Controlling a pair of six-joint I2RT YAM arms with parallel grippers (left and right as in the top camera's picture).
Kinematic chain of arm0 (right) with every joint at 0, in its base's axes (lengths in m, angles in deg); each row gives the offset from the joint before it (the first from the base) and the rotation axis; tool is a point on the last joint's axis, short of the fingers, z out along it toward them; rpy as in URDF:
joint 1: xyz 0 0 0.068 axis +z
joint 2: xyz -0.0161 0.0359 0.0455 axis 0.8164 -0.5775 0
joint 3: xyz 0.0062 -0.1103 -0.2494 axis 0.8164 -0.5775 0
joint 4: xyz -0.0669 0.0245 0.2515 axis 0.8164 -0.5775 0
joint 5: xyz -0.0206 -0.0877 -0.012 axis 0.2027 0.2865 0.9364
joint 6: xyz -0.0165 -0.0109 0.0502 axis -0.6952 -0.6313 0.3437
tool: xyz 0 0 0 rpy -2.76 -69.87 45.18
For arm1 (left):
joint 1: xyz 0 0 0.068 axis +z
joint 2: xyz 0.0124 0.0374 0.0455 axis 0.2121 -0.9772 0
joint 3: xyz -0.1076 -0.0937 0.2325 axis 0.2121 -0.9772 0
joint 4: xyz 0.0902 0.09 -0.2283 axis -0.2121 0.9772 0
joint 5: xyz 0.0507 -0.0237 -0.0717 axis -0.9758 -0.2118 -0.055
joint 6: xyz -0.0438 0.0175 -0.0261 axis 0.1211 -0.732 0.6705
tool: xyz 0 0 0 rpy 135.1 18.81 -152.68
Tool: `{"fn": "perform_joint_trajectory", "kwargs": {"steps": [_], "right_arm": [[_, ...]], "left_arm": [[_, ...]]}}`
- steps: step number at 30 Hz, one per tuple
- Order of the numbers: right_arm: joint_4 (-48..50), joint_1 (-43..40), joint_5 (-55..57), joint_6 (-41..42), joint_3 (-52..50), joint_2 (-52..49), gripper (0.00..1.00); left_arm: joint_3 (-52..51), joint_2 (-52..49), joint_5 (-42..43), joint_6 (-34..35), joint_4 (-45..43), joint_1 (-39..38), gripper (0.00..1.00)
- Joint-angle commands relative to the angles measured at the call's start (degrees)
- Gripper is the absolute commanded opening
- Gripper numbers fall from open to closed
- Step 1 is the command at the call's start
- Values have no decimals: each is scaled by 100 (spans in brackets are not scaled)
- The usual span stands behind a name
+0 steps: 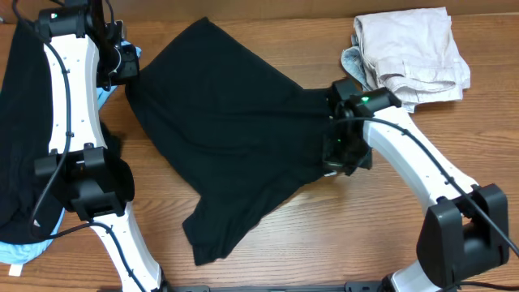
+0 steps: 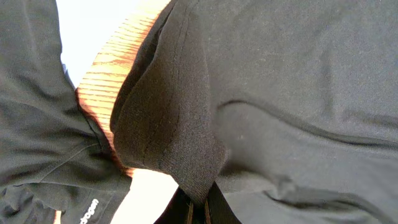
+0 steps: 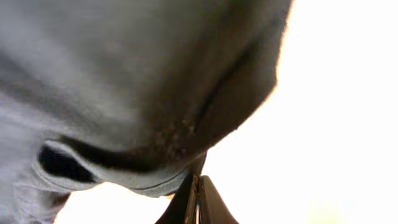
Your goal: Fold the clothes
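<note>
**A:** What does the overhead view give you?

**B:** A large, plain black T-shirt (image 1: 235,122) of soft cloth lies rumpled and slantwise across the middle of the brown wooden worktop (image 1: 324,243), between the two white arms (image 1: 69,105).

**A:** And the claws?

**B:** The left claw (image 1: 122,65) sits at the shirt's upper-left edge and the right claw (image 1: 336,146) at its right edge. From above, their dark fingers merge with the dark cloth, so I cannot tell the grip here.

**A:** Anything else on the worktop?

**B:** A crumpled heap of white garments (image 1: 413,49) lies at the top right, just beyond the right arm's wrist. A second black garment (image 1: 20,122) runs along the left side under the left arm. Some light-blue cloth (image 1: 20,253) peeks out below it.

**A:** On to the left wrist view.

**B:** The left claw (image 2: 199,210) is clenched on a fold of the black T-shirt (image 2: 280,93), and the cloth rises from the fingertips in a thick ridge. A strip of worktop (image 2: 102,81) shows beside it. The second black garment (image 2: 37,124) is further left, with small white lettering (image 2: 90,213) near its lower edge.

**A:** And the right wrist view?

**B:** The right claw (image 3: 198,199) has its fingers pressed together, pinching the hemmed edge of the black T-shirt (image 3: 124,74). The shirt looks greyish in the glare. Everything behind it is washed out to white.
</note>
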Motion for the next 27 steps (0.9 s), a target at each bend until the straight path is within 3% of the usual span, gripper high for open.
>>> {"fn": "perform_joint_trajectory", "kwargs": {"steps": [1, 6, 9, 10, 17, 27], "right_arm": [[-219, -103, -2, 240, -98, 79, 4], [-356, -111, -9, 612, -691, 79, 4], [-380, -114, -7, 634, -1014, 79, 54], [-367, -116, 2, 634, -1088, 79, 59], [313, -597, 181, 621, -861, 111, 61], [2994, -1475, 280, 129, -811, -289, 55]], "left_arm": [[94, 66, 17, 76, -37, 33, 4], [94, 66, 17, 68, -81, 79, 4], [94, 66, 17, 55, -98, 101, 4], [94, 66, 17, 52, -98, 103, 4], [94, 66, 22, 13, -116, 103, 4], [94, 66, 20, 15, -212, 103, 4]]}}
